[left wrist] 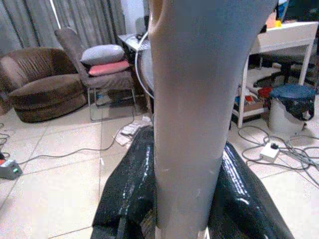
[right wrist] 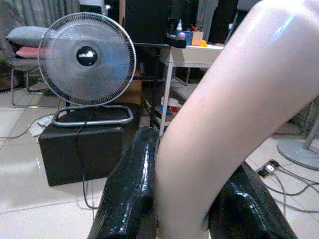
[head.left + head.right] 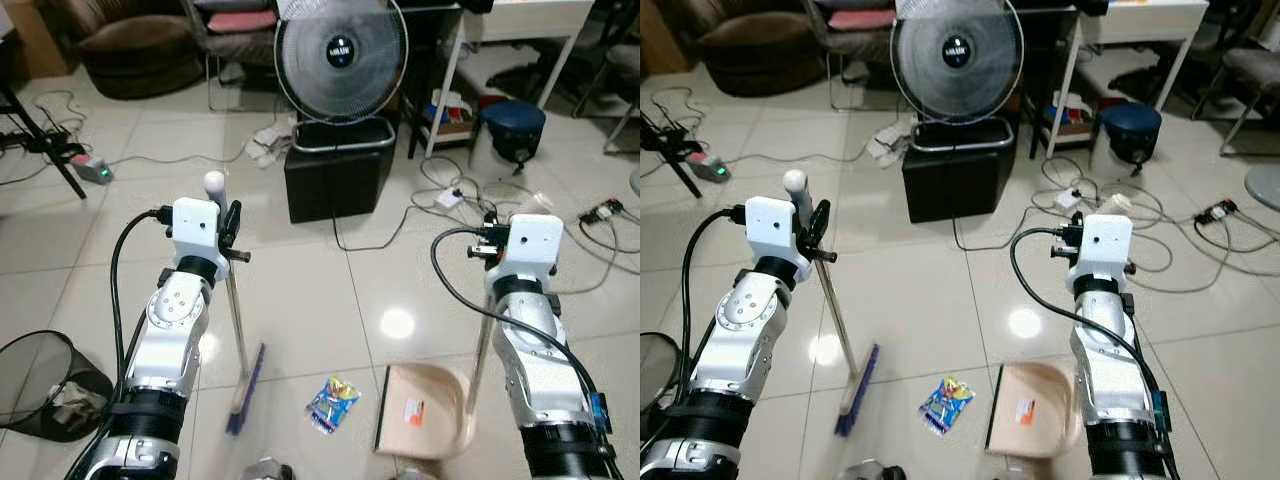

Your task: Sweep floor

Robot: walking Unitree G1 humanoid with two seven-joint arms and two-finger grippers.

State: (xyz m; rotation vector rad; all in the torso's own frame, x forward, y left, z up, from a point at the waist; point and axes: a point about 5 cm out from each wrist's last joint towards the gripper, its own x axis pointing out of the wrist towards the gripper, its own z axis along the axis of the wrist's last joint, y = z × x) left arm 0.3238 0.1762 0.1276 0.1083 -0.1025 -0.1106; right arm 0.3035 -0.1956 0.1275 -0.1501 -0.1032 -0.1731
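Observation:
My left gripper (image 3: 230, 228) is shut on the grey handle (image 1: 192, 124) of a broom, near its rounded white top. The handle runs down to the blue bristles (image 3: 245, 388), which rest on the tiled floor. My right gripper (image 2: 187, 211) is shut on the pale handle (image 2: 234, 104) of a beige dustpan (image 3: 425, 410), whose pan sits on the floor by my right arm. Between brush and pan lies a blue and yellow snack wrapper (image 3: 332, 403). Black fingers (image 1: 124, 194) flank the broom handle in the left wrist view.
A standing fan (image 3: 340, 50) sits on a black box (image 3: 335, 182) straight ahead. A black mesh bin (image 3: 40, 385) stands at the left. Cables and a power strip (image 3: 92, 168) cross the floor. A white bin with a blue top (image 3: 510, 128) and a white desk (image 3: 530, 20) stand at the back right.

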